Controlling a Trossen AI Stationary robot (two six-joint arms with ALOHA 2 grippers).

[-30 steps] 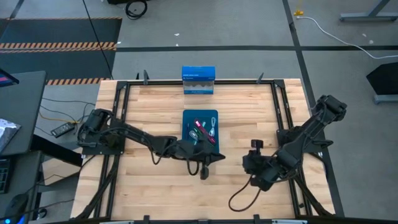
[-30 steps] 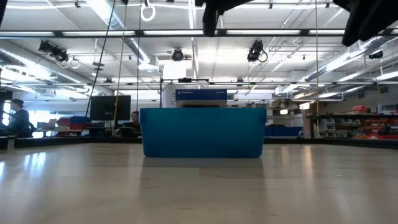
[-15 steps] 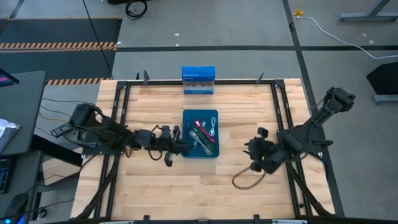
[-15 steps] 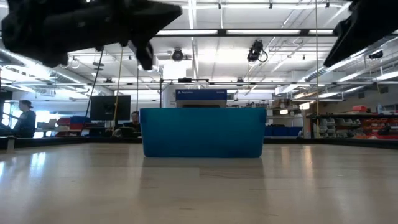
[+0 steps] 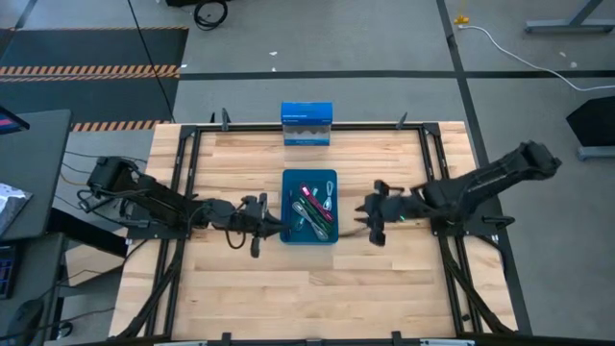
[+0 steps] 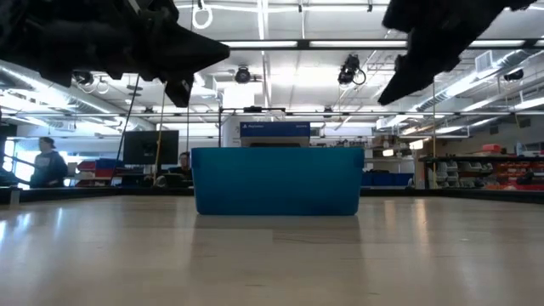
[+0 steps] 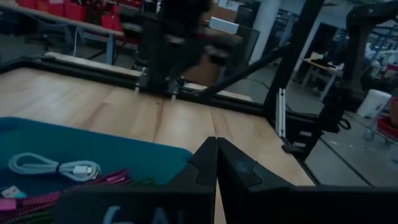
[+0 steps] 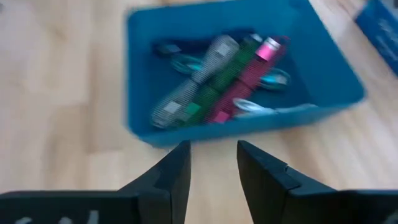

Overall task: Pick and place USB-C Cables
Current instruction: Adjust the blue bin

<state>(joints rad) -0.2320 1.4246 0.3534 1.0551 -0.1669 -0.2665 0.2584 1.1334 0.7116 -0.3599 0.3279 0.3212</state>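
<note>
The USB-C cables lie heaped in a blue tray (image 5: 309, 183) at mid-table. In the right wrist view I make out a grey cable (image 8: 198, 79), a green one (image 8: 229, 73), a magenta-red one (image 8: 245, 78) and teal ones (image 8: 186, 62). The left wrist view shows a pale cable (image 7: 50, 167) and the magenta-red one (image 7: 43, 196). My left gripper (image 5: 279, 227) hovers just left of the tray, shut and empty, its fingers (image 7: 216, 158) meeting. My right gripper (image 5: 363, 219) hovers just right of the tray, open and empty, its fingers (image 8: 211, 158) facing the tray's wall.
A blue box (image 5: 307, 125) stands at the table's far edge, behind the tray. A dark metal frame (image 5: 432, 173) runs along the table's sides. Bare wood lies on the near half of the table (image 5: 307, 298). The low view shows the tray's side wall (image 6: 276, 180) and people far behind.
My left gripper has drawn back from the tray's near edge toward the table's left and now hovers beside the tray's left wall. My right gripper has swung from the near right of the table toward the far side and left, up to the tray's right wall.
</note>
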